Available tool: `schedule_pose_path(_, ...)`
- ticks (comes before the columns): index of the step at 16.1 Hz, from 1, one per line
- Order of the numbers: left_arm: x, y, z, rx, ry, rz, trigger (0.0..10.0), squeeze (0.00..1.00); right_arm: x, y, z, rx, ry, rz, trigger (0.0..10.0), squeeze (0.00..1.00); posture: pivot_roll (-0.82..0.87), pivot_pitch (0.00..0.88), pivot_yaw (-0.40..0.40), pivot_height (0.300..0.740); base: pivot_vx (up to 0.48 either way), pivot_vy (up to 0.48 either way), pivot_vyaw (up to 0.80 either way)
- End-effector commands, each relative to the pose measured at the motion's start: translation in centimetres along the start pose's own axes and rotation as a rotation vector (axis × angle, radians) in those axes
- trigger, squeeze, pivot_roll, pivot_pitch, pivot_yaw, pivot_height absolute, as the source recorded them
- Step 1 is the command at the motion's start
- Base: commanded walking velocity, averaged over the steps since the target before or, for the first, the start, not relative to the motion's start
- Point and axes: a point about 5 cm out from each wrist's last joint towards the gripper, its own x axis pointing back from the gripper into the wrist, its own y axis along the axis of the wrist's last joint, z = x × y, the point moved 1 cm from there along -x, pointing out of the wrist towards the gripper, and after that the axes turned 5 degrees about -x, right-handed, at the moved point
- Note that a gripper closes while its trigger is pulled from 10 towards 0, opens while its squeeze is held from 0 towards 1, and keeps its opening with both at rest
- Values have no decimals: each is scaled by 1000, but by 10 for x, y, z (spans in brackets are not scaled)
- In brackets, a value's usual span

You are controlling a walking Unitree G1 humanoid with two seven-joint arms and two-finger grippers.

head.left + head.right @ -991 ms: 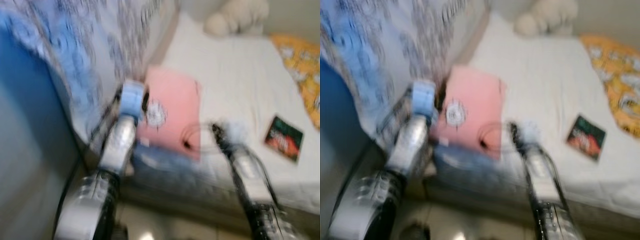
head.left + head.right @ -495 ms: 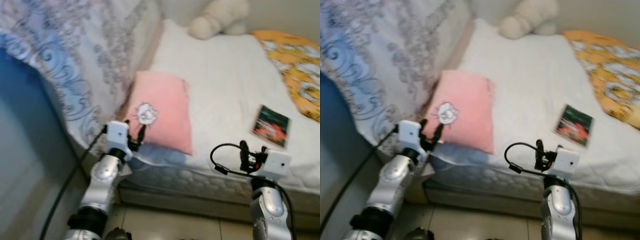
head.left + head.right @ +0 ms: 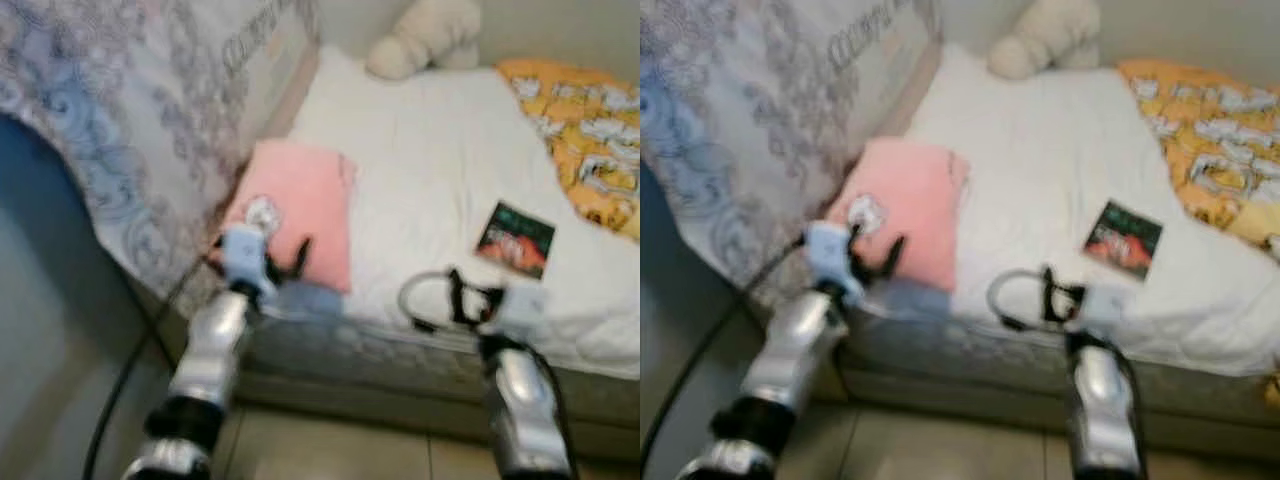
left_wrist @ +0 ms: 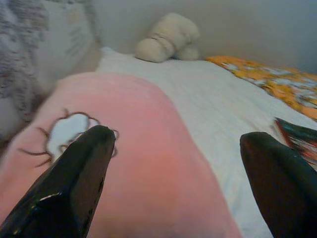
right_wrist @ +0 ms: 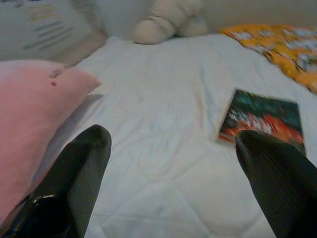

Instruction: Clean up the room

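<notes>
White bed (image 3: 430, 170) edge: left hand (image 3: 283, 262) wide at pink pillow (image 3: 300, 205); right hand (image 5: 173, 168) wide before book (image 3: 516, 238).

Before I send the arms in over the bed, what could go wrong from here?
The head views are blurred, so aim is uncertain until the robot settles. The left tool, fingers spread, sits right at the pink pillow; pushing on could shove the pillow along the white sheet rather than grip it. The book lies flat on the soft sheet ahead of the open right tool, so its fingers may snag fabric.
</notes>
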Motion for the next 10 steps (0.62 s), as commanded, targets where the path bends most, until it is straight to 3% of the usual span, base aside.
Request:
schedule_pose_path(1, -2, -2, -10, 9, -29, 8, 10000, 0, -4, 5, -2, 36, 5, -13, 10000, 0, 23, 0, -25, 736, 356, -315, 0)
schedule_pose_path(6, -6, -2, -7, 28, -13, 7, 10000, 0, -6, 7, 11, 38, 51, -28, 10000, 0, 23, 0, -14, 736, 359, -315, 0)
schedule_pose_path(10, -9, 4, -12, 6, -68, -27, 10000, 0, -7, 7, 19, 49, 88, -28, 10000, 0, 23, 0, -11, 736, 357, -317, 0)
